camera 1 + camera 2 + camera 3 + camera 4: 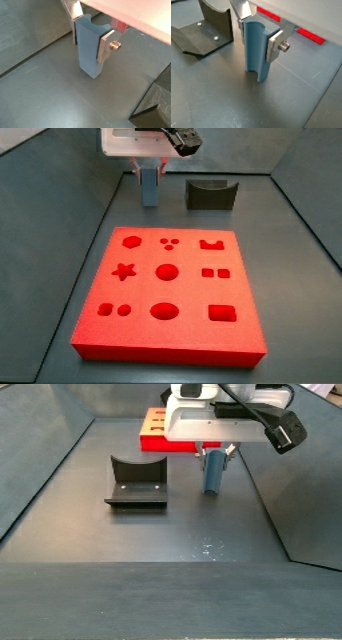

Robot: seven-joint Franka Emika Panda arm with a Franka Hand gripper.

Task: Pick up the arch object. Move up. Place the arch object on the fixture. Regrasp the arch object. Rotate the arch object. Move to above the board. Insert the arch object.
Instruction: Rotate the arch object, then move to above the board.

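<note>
Gripper point(258, 31) jaws clamp the smooth grooved arch object point(255, 50).

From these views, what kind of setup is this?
Probably a lab test cell for peg-in-hole insertion: a grey walled floor holding the board with shaped cutouts and the fixture. The gripper hangs beside the fixture, shut on the arch object, held upright.

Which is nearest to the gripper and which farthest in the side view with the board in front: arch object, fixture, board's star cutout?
1. Arch object: upright between the fingers of the gripper, behind the board.
2. Fixture: on the floor beside the arch object, apart from it.
3. Star cutout: on the board, nearer the camera.
</note>
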